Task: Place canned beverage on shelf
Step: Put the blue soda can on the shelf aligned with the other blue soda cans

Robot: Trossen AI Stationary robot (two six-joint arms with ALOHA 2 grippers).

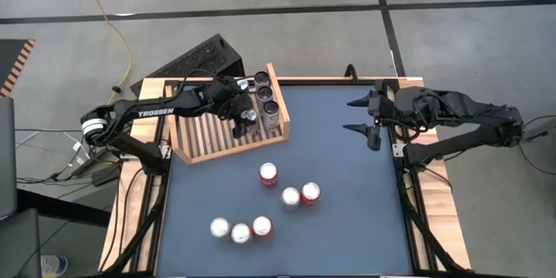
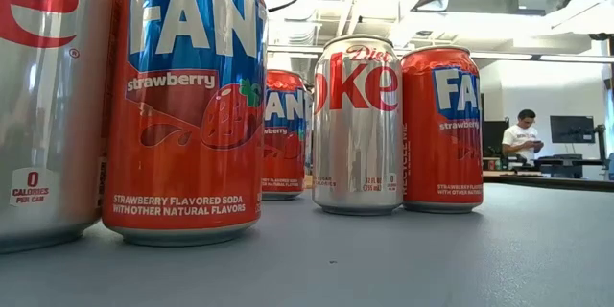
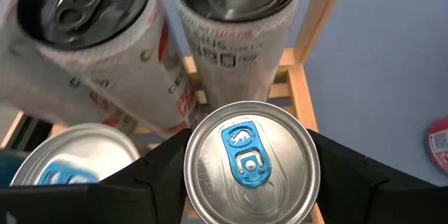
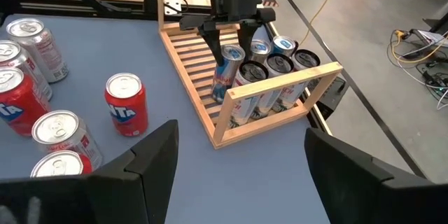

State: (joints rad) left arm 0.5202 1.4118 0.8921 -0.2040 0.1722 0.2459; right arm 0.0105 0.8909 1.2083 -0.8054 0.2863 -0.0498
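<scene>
The light-wood slatted shelf point(image 1: 217, 135) lies at the table's far left. Several cans stand in its far right corner point(image 1: 266, 94). My left gripper point(image 1: 246, 120) is over the shelf beside them, shut on a silver can with a blue tab point(image 3: 246, 159). In the right wrist view this can point(image 4: 225, 77) is low over the slats next to the standing cans; whether it rests on the slats I cannot tell. Several loose red and silver cans point(image 1: 268, 173) stand on the table's blue top. My right gripper point(image 1: 365, 115) waits open at the table's right edge. My left gripper pinches the can's upper wall just under the rim point(image 3: 190, 155) between its two fingers point(image 3: 157, 171), one on each side. The fingers come slanting down from the table's left. The can stays nearly upright, top up, inside the shelf.
A black ridged box point(image 1: 204, 56) sits behind the shelf. The loose cans form two clusters at mid-table point(image 1: 300, 195) and near the front point(image 1: 241, 230). The low view is filled by these cans point(image 2: 182, 106); a person point(image 2: 523, 139) stands far off in the room.
</scene>
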